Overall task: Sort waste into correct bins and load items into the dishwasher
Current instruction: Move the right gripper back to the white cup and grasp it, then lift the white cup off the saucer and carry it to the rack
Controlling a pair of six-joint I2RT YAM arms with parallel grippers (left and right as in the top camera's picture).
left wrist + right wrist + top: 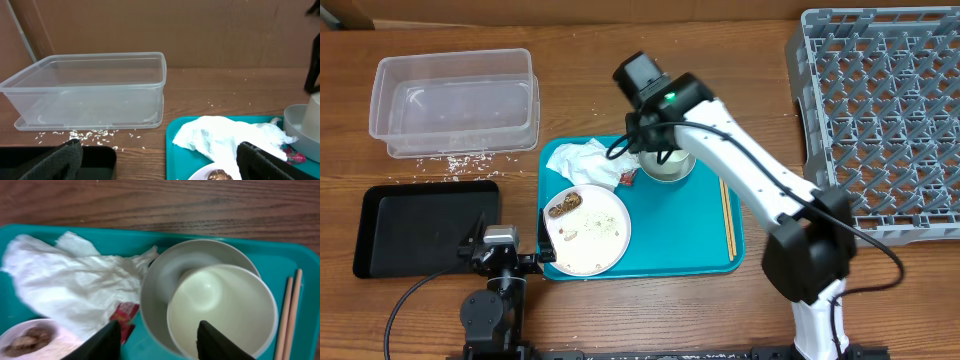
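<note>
My right gripper [159, 340] hangs spread, holding nothing, over the teal tray [305, 265]. The cup [222, 307] sits nested in the grey bowl [157, 282], just ahead at one o'clock. The chopsticks [291, 310] lie at three o'clock, running twelve to six. My left gripper [160, 152], also spread and empty, is well apart from them.

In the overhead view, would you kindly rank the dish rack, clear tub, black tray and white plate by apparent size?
1. Dish rack, even though cropped
2. Clear tub
3. Black tray, only slightly smaller than the tub
4. White plate
</note>
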